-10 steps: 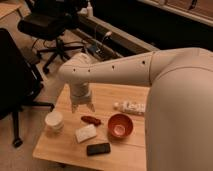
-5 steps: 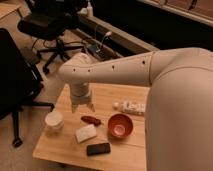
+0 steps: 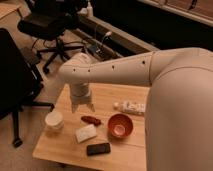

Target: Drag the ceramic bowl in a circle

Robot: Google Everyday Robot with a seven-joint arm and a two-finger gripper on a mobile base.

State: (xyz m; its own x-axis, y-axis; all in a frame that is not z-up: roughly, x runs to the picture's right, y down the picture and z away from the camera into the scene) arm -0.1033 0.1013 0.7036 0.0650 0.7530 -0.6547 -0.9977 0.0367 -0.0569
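Nothing moved; gripper (image 3: 83, 108), fingers spread, hangs apart from the ceramic bowl (image 3: 120, 125).

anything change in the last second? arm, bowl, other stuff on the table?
Nothing visibly changed. The gripper stays open and holds nothing, hanging over the left part of the table, apart from the ceramic bowl to its right. The bowl, white cup, black phone and red item lie where they were.
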